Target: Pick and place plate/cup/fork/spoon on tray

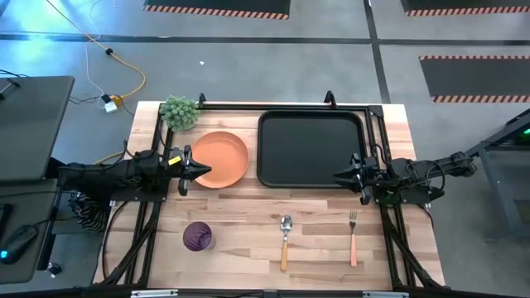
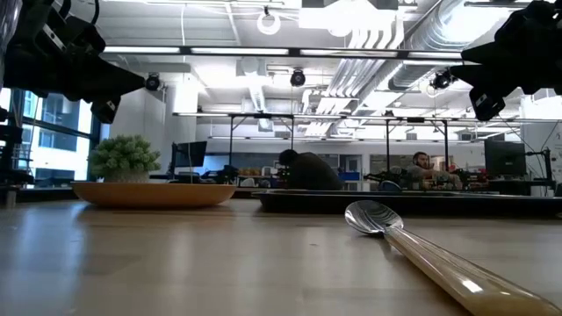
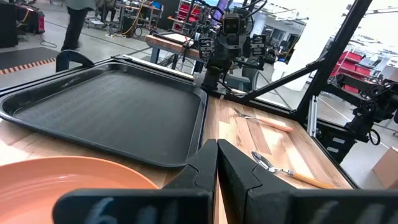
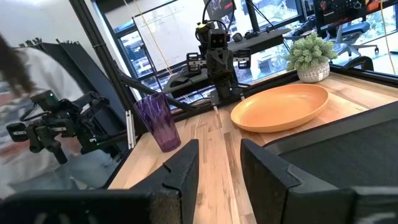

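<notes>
The orange plate [image 1: 222, 159] rests flat on the table left of the black tray [image 1: 310, 149]. The purple cup [image 1: 197, 237] stands upright near the front left. The spoon [image 1: 286, 240] and the fork [image 1: 353, 238] lie flat near the front edge. My left gripper [image 1: 202, 171] is shut and empty, held above the plate's left rim [image 3: 68, 177]. My right gripper [image 1: 338, 175] is open and empty, held above the tray's right near corner [image 4: 348, 149]. Both grippers hang well clear of the table in the low view.
A green fuzzy plant ball [image 1: 180, 112] in a small pot stands at the far left corner, just behind the plate. Black frame bars run along the table's left, right and far edges. People sit in the room beyond the table.
</notes>
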{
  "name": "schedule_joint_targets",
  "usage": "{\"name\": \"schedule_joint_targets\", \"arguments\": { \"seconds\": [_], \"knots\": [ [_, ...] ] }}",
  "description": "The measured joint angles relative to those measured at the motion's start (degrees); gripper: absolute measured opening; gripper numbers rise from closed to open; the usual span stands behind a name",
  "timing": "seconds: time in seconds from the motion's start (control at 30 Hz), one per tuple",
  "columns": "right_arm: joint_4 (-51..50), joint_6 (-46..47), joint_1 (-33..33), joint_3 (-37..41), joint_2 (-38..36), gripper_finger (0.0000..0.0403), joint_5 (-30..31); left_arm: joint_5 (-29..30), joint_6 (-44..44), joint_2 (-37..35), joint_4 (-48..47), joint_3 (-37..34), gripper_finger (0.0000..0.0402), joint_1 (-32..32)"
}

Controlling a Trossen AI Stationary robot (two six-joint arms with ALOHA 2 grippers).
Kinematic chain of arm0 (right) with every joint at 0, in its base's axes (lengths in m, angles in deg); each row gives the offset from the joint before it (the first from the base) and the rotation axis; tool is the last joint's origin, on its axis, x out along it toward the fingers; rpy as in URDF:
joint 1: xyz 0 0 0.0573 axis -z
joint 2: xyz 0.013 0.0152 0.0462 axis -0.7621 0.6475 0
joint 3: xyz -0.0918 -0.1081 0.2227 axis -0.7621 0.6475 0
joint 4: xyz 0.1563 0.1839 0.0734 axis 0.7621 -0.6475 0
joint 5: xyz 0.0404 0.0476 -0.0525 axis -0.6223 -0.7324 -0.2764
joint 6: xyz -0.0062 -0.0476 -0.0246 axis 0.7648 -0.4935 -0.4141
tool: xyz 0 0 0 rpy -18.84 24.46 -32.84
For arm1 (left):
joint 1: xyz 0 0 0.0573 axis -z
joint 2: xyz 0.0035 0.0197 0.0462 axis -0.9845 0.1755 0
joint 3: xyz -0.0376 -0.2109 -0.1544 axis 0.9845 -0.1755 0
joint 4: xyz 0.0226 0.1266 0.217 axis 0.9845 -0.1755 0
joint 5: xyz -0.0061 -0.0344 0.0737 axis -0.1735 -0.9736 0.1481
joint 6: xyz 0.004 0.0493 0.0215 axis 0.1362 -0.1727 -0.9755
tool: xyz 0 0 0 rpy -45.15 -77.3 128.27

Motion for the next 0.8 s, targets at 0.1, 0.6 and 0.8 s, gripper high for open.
{"name": "schedule_joint_targets", "arguments": {
  "seconds": [0.1,0.6,0.8],
  "knots": [
    [-0.02,0.0,0.0,0.01,-0.01,0.011,0.01,0.01,0.0,0.0,-0.01,0.0,0.0003,-0.02],
    [0.0,0.0,-0.01,0.0,-0.01,0.011,0.02,0.0,-0.01,0.0,-0.01,0.0,0.0003,-0.02],
    [-0.01,0.0,-0.01,0.0,0.0,0.011,0.0,1.16,-0.02,0.0,0.09,0.0,0.0003,0.0]
  ]
}}
